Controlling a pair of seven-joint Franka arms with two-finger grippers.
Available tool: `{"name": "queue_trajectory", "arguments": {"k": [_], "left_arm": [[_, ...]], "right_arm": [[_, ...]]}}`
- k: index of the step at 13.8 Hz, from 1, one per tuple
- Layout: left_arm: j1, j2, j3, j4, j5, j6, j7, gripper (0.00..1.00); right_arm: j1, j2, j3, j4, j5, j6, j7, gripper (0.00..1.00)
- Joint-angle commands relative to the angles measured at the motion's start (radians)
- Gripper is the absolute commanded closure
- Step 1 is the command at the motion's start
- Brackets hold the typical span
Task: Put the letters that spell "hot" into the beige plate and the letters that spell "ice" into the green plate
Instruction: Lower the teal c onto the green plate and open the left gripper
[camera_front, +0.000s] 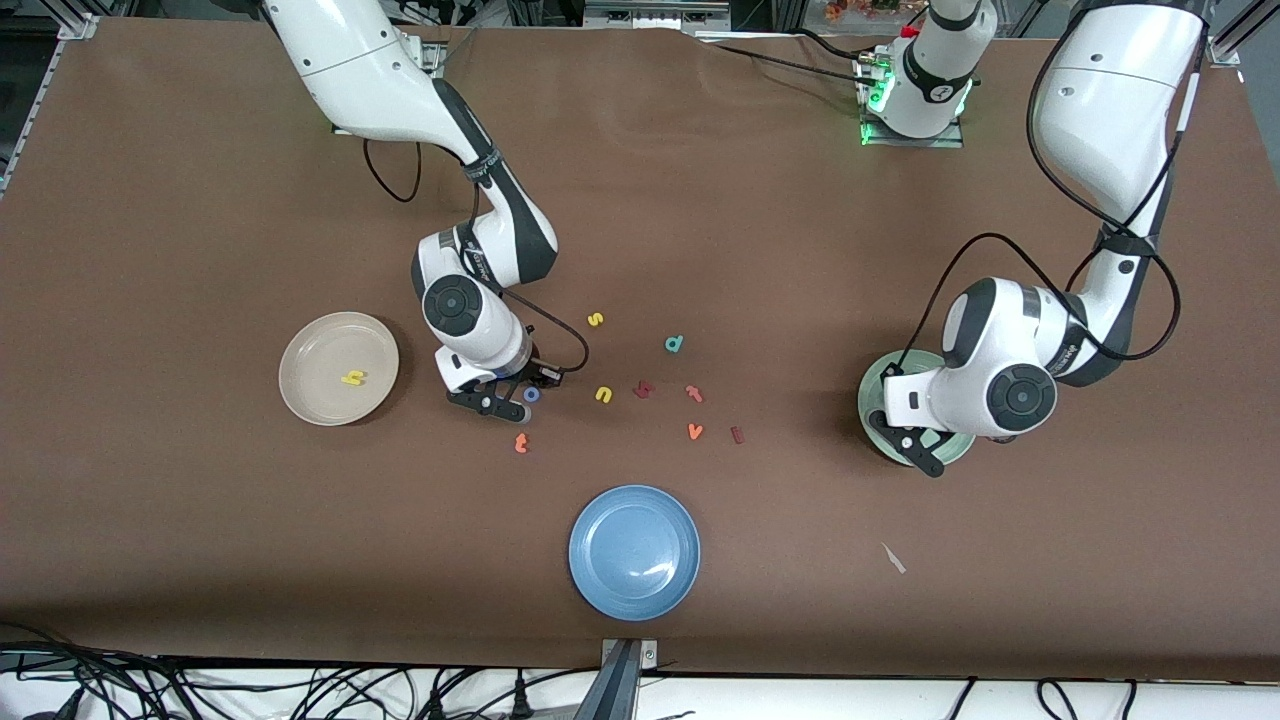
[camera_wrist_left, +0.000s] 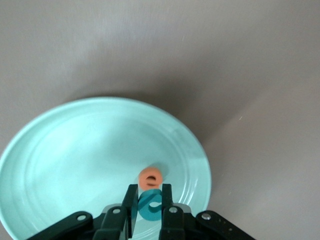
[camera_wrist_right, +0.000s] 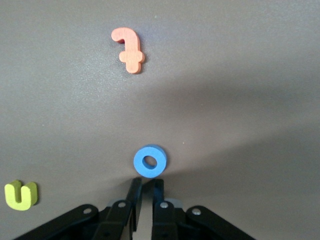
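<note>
The beige plate (camera_front: 300, 350) holds a yellow "h" (camera_front: 353, 378). My right gripper (camera_front: 515, 402) (camera_wrist_right: 146, 181) is part open and empty, its tips low at the table, right beside the blue "o" (camera_front: 531, 394) (camera_wrist_right: 150, 161). The orange "t" (camera_front: 521, 442) (camera_wrist_right: 129, 50) lies nearer the front camera than the "o". My left gripper (camera_front: 930, 462) (camera_wrist_left: 149, 188) hangs over the green plate (camera_front: 875, 385) (camera_wrist_left: 65, 150), shut on the teal "c" (camera_wrist_left: 150, 206). An orange "e" (camera_wrist_left: 150, 178) lies in that plate. The dark red "i" (camera_front: 737, 434) rests on the table.
A blue plate (camera_front: 634, 552) sits near the table's front edge. Loose letters lie mid-table: yellow "u" (camera_front: 603, 394) (camera_wrist_right: 21, 194), yellow "s" (camera_front: 595, 319), teal "d" (camera_front: 675, 344), a dark red letter (camera_front: 643, 389), pinkish-red "t" (camera_front: 694, 393), orange "v" (camera_front: 695, 431). A white scrap (camera_front: 893, 558) lies toward the left arm's end.
</note>
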Motion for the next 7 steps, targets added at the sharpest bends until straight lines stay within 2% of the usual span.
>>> {"name": "queue_trajectory", "arguments": {"k": [1, 2, 3, 4, 5, 6, 7], "left_arm": [[0.019, 0.012, -0.005, -0.036, 0.106, -0.010, 0.023, 1.00], [0.034, 0.012, -0.005, -0.047, 0.120, -0.009, 0.024, 0.99], [0.054, 0.012, -0.006, -0.050, 0.122, -0.009, 0.041, 0.92], [0.059, 0.012, -0.008, -0.050, 0.122, -0.009, 0.044, 0.51], [0.057, 0.006, -0.011, -0.049, 0.122, -0.010, 0.046, 0.03], [0.057, -0.001, -0.014, -0.047, 0.122, -0.013, 0.049, 0.00], [0.057, -0.008, -0.017, -0.036, 0.108, -0.030, 0.049, 0.00]], "right_arm": [[-0.001, 0.024, 0.000, 0.033, 0.001, -0.007, 0.011, 0.91], [-0.001, 0.024, 0.000, 0.033, -0.001, -0.007, 0.015, 0.91], [-0.001, 0.024, 0.000, 0.033, 0.001, -0.007, 0.017, 0.91], [-0.001, 0.022, -0.002, 0.035, 0.001, -0.007, 0.017, 0.89], [0.000, 0.019, 0.000, 0.035, 0.002, -0.009, 0.017, 0.85], [0.002, 0.015, 0.000, 0.035, 0.002, -0.009, 0.016, 0.83], [0.003, 0.010, 0.000, 0.035, 0.004, -0.010, 0.028, 0.74]]}}
